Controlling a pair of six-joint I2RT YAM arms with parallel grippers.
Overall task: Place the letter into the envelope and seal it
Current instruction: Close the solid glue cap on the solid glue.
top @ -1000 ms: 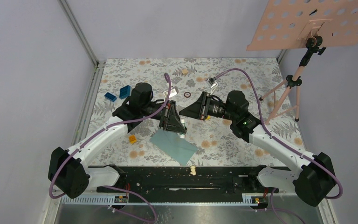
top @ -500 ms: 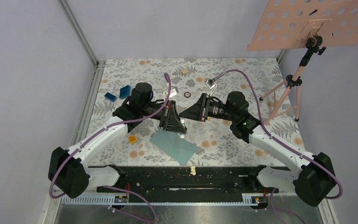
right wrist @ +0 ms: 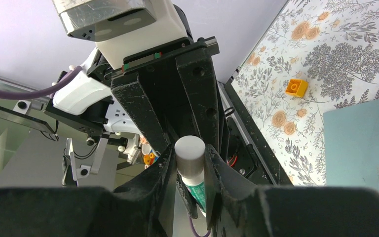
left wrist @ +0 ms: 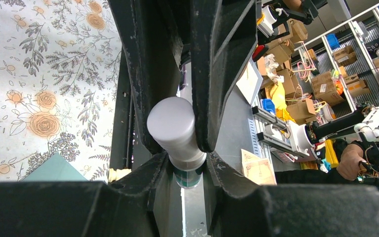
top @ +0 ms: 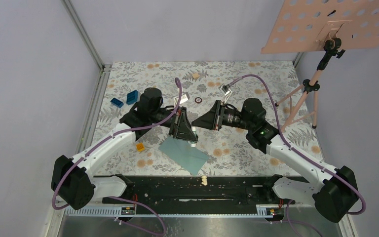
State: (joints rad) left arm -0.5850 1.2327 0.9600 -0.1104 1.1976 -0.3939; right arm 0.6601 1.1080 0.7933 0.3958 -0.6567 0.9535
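Grip check: what do your jaws hold?
— Left gripper [left wrist: 186, 160] and right gripper [right wrist: 189, 155] both clamp the glue stick [left wrist: 170, 123]. Envelope [top: 183, 154] lies flat by the worktop's near edge; letter unseen. Likely uncapping: pull straight along its axis.

Bright, even light falling from above; shadows on table [top: 276, 79] showing faint. Wrist views bending at edges, near fingers [left wrist: 128, 197] blurring dark.
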